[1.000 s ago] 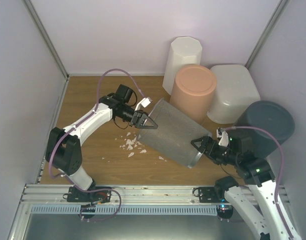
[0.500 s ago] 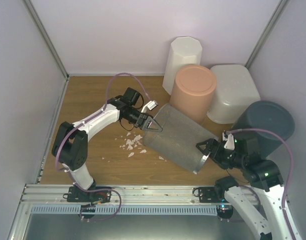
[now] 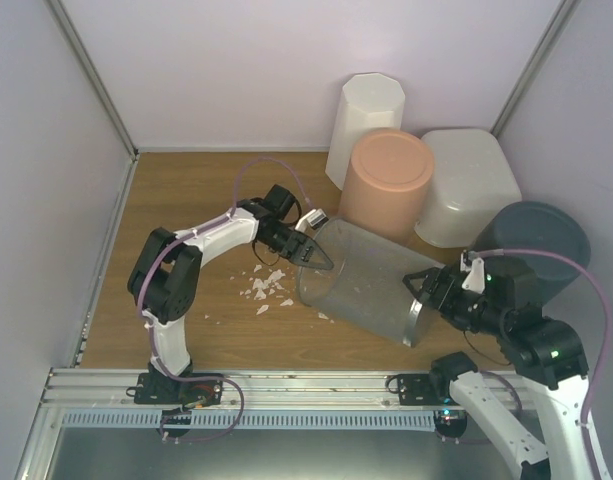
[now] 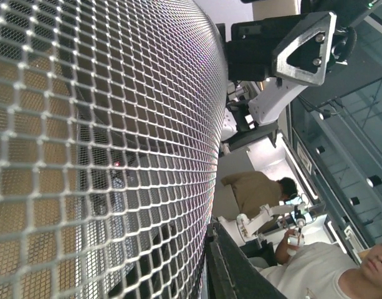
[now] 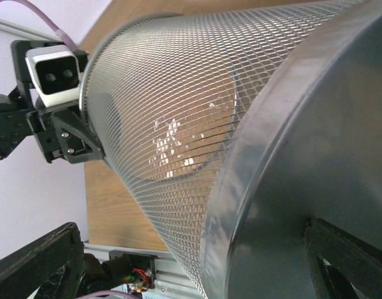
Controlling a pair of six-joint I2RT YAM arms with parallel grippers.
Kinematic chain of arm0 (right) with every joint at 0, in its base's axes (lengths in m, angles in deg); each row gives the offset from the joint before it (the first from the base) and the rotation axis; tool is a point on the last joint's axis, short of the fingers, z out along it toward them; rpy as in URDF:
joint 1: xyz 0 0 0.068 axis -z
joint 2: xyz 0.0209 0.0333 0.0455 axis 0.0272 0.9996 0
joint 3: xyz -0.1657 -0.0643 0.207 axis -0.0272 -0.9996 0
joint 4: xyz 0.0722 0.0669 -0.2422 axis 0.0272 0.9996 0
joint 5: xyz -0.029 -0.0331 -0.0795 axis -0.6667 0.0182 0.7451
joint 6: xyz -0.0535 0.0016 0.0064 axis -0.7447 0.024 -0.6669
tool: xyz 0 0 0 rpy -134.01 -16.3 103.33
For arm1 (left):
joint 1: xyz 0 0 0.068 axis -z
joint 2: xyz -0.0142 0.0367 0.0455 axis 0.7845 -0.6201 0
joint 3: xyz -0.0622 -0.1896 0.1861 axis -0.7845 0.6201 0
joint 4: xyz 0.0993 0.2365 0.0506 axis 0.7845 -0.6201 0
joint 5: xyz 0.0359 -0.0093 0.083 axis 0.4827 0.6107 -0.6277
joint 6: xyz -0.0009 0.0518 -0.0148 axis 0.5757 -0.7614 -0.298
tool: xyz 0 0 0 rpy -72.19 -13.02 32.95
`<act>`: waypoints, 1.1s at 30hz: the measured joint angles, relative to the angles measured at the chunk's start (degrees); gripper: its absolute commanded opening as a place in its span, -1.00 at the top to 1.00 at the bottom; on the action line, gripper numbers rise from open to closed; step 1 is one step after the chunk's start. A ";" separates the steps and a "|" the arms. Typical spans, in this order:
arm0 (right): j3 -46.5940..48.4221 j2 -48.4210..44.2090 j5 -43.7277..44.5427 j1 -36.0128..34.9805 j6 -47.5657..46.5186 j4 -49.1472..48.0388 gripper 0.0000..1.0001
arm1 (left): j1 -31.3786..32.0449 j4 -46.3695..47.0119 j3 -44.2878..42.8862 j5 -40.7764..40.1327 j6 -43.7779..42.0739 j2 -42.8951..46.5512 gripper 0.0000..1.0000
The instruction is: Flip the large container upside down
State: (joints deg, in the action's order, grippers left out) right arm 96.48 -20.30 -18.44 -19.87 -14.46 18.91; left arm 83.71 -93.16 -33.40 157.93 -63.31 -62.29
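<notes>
A wide translucent-white tub stands at the back right with a smooth closed face up; neither gripper touches it. Both grippers are at the large container, a grey wire-mesh bin (image 3: pixel 364 282) that lies tilted above the table. My left gripper (image 3: pixel 316 255) is shut on the mesh wall at the bin's open rim; in the left wrist view one finger (image 4: pixel 240 274) lies outside the mesh (image 4: pixel 103 124). My right gripper (image 3: pixel 426 290) is open at the bin's solid base (image 5: pixel 328 156), its fingers (image 5: pixel 41 261) wide apart on either side of the base rim.
A peach bin (image 3: pixel 388 180) stands bottom-up just behind the mesh bin. A tall white faceted bin (image 3: pixel 366 120) stands at the back wall. A dark grey bin (image 3: pixel 534 250) is behind my right arm. White scraps (image 3: pixel 266 288) lie on the wooden table.
The mesh bin has shifted right and tipped further toward upside down. My left gripper moved right with its rim. My right gripper backed to the right with the base.
</notes>
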 measured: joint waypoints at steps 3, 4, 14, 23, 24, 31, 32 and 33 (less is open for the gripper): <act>1.79 0.74 0.37 0.02 -0.70 -0.04 -0.89 | 0.07 -1.77 -2.08 0.00 -1.49 -1.62 0.66; 2.34 1.05 0.48 0.00 -0.92 -0.11 -0.88 | 0.07 -2.51 -2.95 0.00 -2.10 -2.23 0.64; 6.21 2.86 0.70 0.07 -2.40 -1.36 -0.88 | 0.07 -8.04 -7.19 0.00 -7.34 -5.38 0.45; 7.87 6.84 -8.48 -0.66 -3.06 -18.01 -0.88 | 7.37 -9.46 -5.64 -0.37 -7.45 -5.84 0.55; 7.82 7.45 -9.18 -0.70 -3.10 -19.19 -0.88 | 8.55 -9.70 -5.20 -0.46 -7.45 -5.90 0.88; 7.67 7.54 -10.95 -0.70 -3.72 -21.20 -0.88 | 5.97 -6.62 -7.56 -1.25 -10.91 -5.27 1.00; 7.72 7.50 -11.02 -0.70 -3.78 -21.18 -0.88 | 5.95 -7.10 -7.80 -0.74 -11.37 -5.57 1.00; 7.74 7.45 -11.04 -0.70 -3.85 -21.16 -0.88 | 6.08 -7.65 -8.20 -0.66 -11.76 -5.79 1.00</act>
State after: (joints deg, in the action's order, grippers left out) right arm 104.22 -12.85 -29.48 -20.57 -18.31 -2.25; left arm 89.78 -100.81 -41.60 157.27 -75.07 -68.09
